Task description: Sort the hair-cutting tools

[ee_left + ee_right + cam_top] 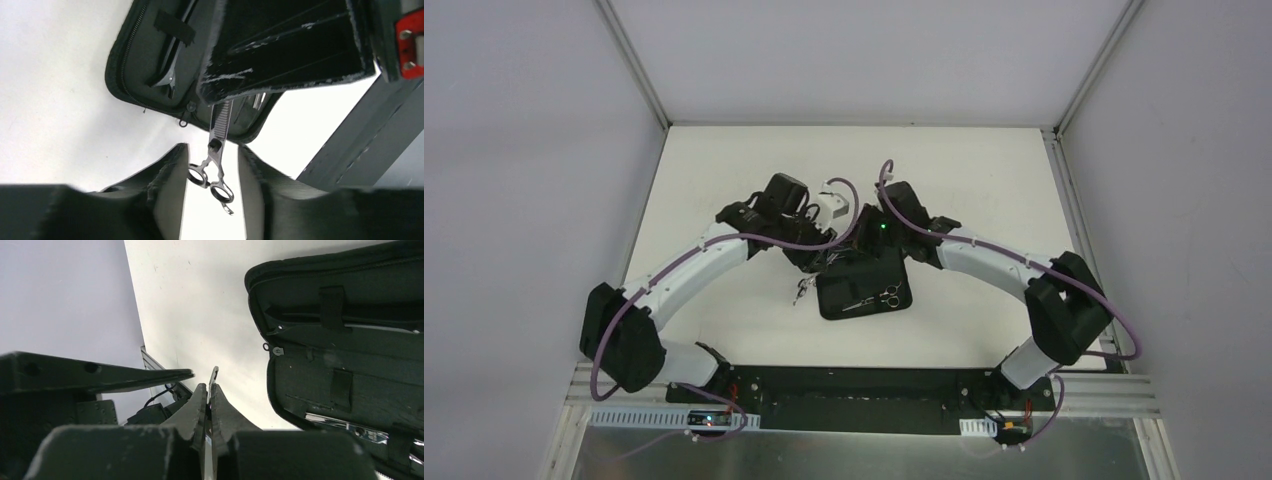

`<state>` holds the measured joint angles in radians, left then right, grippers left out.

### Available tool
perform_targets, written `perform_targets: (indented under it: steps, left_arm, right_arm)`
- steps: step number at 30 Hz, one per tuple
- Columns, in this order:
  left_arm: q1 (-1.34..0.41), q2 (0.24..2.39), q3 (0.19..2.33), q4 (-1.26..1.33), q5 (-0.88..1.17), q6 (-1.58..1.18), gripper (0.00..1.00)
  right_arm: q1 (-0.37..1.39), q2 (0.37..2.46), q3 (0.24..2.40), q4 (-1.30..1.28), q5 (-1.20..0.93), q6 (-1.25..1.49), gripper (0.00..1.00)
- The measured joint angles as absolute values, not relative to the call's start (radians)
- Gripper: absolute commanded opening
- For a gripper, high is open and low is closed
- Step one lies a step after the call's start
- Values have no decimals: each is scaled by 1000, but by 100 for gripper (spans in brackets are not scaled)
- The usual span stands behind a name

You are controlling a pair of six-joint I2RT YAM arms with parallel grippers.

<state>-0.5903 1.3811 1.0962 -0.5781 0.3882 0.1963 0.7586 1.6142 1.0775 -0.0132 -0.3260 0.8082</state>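
Silver scissors point(212, 167) are slanting across the open case's point(145, 55) edge on the bench point(60, 100). The right claw point(208, 388) is pinching their blade. The left claw point(214, 149) is gaping around the handles.

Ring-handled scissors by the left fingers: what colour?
Silver ring-handled metal scissors, dark pivot screw. Best in left wrist view.

Looked a lab test cell: plain grey panels point(524, 150) walled the white table point(724, 190), aluminium struts point(636, 62) above its far corners.
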Motion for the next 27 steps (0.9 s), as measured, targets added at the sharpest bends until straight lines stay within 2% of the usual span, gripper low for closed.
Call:
perform_targets:
  steps: [3, 5, 9, 13, 15, 21, 27]
  left_arm:
    - [-590, 1302, 1061, -534, 370, 126, 61]
    - [-588, 1244, 1039, -512, 351, 68, 65]
    - [-533, 1127, 989, -452, 337, -125, 64]
    - [-407, 1027, 890, -348, 363, -354, 64]
    - [-367, 974, 816, -276, 384, -461, 68]
    - [-352, 868, 676, -90, 410, -726, 77]
    - [-351, 866, 618, 117, 410, -962, 75]
  right_arm:
    - [746, 1559, 1016, 15, -315, 813, 0]
    - [728, 1513, 966, 41, -306, 823, 0]
    - [688, 1422, 875, 117, -293, 836, 0]
    - [649, 1316, 793, 206, -282, 840, 0]
    - [634, 1272, 767, 249, -276, 839, 0]
    - [602, 1174, 716, 378, -277, 836, 0]
    - [599, 1144, 701, 489, -277, 834, 0]
